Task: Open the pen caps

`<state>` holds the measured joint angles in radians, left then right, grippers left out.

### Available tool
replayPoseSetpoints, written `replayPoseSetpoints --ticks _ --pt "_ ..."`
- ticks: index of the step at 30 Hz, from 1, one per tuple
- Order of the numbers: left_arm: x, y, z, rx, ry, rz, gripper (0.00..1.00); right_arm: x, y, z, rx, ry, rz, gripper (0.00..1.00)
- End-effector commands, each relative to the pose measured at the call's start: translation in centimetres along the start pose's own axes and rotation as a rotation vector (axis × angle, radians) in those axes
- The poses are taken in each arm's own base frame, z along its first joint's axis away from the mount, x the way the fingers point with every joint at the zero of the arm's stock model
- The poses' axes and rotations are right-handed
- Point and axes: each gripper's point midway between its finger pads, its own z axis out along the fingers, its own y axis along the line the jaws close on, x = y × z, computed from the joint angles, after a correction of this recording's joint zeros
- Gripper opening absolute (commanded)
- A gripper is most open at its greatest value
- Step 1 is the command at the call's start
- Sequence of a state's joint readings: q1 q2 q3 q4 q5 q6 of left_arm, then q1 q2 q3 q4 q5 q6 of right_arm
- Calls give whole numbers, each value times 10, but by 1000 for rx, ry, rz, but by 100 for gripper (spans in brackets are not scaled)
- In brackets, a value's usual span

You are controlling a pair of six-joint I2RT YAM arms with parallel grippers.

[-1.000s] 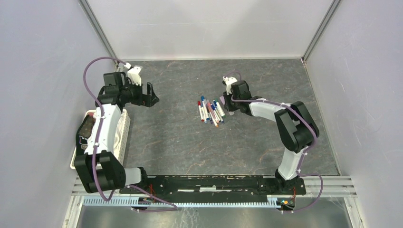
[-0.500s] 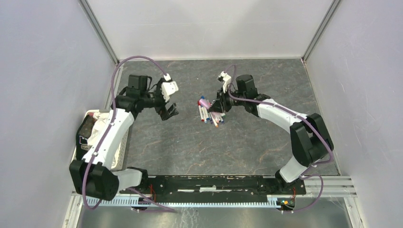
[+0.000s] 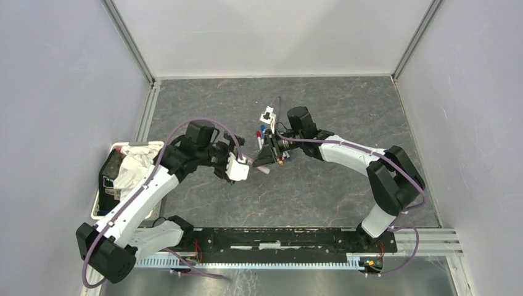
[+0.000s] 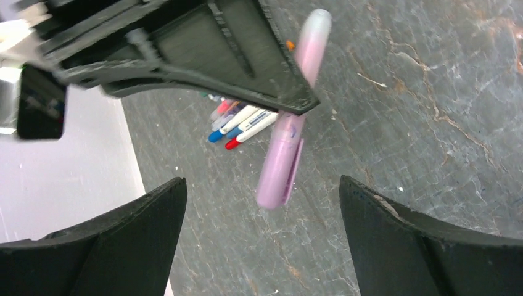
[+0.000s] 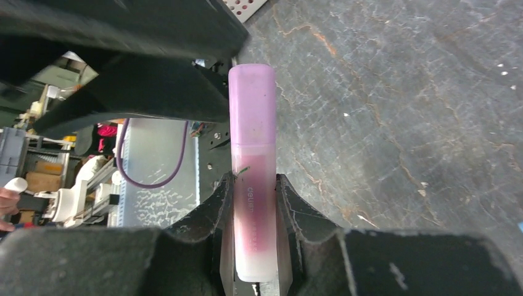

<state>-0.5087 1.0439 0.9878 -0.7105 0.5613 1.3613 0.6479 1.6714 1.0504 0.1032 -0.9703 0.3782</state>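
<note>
- The right fingers [image 5: 226,208] are closed most of the way, pinching the pink pen [image 5: 253,185] by its barrel, one finger on each side.
- The pen's pale end sits back between the fingers. Its lilac cap [image 5: 251,102] sticks out past their tips and is on the pen.
- The left fingers [image 4: 139,237] are spread as wide as they go and hold nothing.
- In the left wrist view the cap [image 4: 280,169] hangs just ahead of the gap between the left fingers, clip side showing. It touches neither finger.
- From above, the two arms meet near the middle of the desk [image 3: 345,117], and the pink pen [image 3: 263,166] lies between the two sets of fingers.
- The other pens [image 3: 264,131] lie in a loose bunch on the desk just behind the right fingers. They have white barrels with blue, red and orange ends.
- The left wrist view shows the same bunch [image 4: 243,120] beyond the pink pen, under the right arm's finger.
- Whether those pens have their caps on cannot be told.
- A white basket [image 3: 97,208] holding a cloth [image 3: 132,163] sits at the desk's left edge, well apart from the pens.
</note>
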Motion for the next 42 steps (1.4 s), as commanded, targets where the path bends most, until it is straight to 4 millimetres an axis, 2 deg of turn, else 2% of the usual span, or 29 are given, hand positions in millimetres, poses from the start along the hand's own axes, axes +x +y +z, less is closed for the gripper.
replayPoseSetpoints --ticks 1,7,11,17,20,22,24,30,34,36,38,42 --pt "5 -3 5 10 41 221 96 -22 24 4 -89 -26 -46 0" --pt "8 -21 12 57 48 388 78 -28 31 8 -117 -29 -36 0" --pt "7 -16 17 35 44 420 62 -28 35 12 -129 -21 -28 0" --pt "3 -9 21 28 44 438 30 -25 36 20 -131 7 -17 3" --pt "4 -11 22 36 50 439 19 -24 38 25 -140 18 -10 13" --pt "5 -13 22 38 56 436 10 -22 39 26 -141 26 -4 28" --pt "7 -11 21 29 69 399 3 -18 38 26 -139 36 -6 31" --pt "5 -2 18 0 77 285 2 -9 38 23 -142 53 -8 31" --pt "5 -1 18 -14 79 247 2 -12 40 22 -148 51 -18 29" --pt "5 4 16 -27 88 223 2 -9 38 19 -140 59 -24 18" --pt "9 8 14 -39 114 193 2 -2 34 14 -120 73 -26 0" --pt "32 13 6 -60 188 168 2 24 20 -9 -35 94 -10 0"
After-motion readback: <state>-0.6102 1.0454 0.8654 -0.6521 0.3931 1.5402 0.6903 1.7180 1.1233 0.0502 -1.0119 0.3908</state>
